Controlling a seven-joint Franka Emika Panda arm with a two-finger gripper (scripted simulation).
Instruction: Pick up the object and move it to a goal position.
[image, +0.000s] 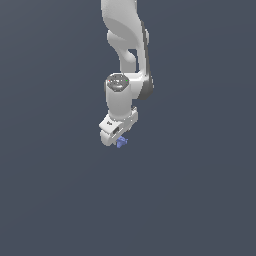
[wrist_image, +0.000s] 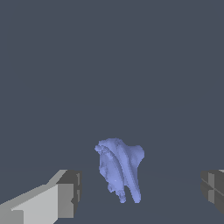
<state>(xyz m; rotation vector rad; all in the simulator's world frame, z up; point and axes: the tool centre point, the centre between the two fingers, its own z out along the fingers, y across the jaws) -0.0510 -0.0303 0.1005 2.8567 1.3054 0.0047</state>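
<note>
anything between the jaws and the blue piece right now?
Nothing visible. In the wrist view the blue piece sits between the two fingers, with open gaps on both sides, so the jaws stand open around it. In the exterior view the gripper is right at the piece, with only bare surface around.

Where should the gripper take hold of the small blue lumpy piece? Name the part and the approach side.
Grip the blue piece across its thick upper body, not the thin prongs at its narrow end. Probably come straight down from above: the wrist view shows it already lying between the open gripper fingers, clear of both, so closing should pinch its widest, most solid part.
</note>
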